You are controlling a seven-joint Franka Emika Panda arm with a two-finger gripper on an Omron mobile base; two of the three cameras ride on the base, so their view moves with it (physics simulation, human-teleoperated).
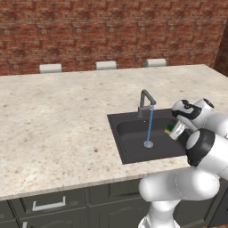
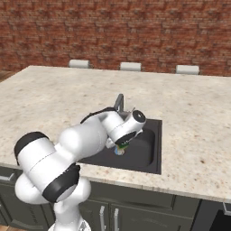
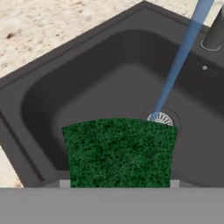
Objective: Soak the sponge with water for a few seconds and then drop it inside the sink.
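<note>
Gripper: the gripper (image 1: pixel 174 131) is clamped on the sponge (image 3: pixel 119 152), over the right side of the sink (image 1: pixel 116 119).
Sponge: green face towards the hand camera, seemingly just clear of the stream.
Water: water (image 1: pixel 150 124) runs from the faucet (image 1: pixel 144 101) onto the drain (image 3: pixel 161 117).

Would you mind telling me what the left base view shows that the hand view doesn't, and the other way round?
Left base view only: the whole faucet with water leaving its spout, the gripper holding the sponge over the right part of the sink, to the right of the stream, the wide counter and the brick wall.

Hand view only: the sponge's green face close up, and the drain grille in detail.

Both: the dark sink, the running water landing at the drain, and the sponge clear of the stream.
</note>
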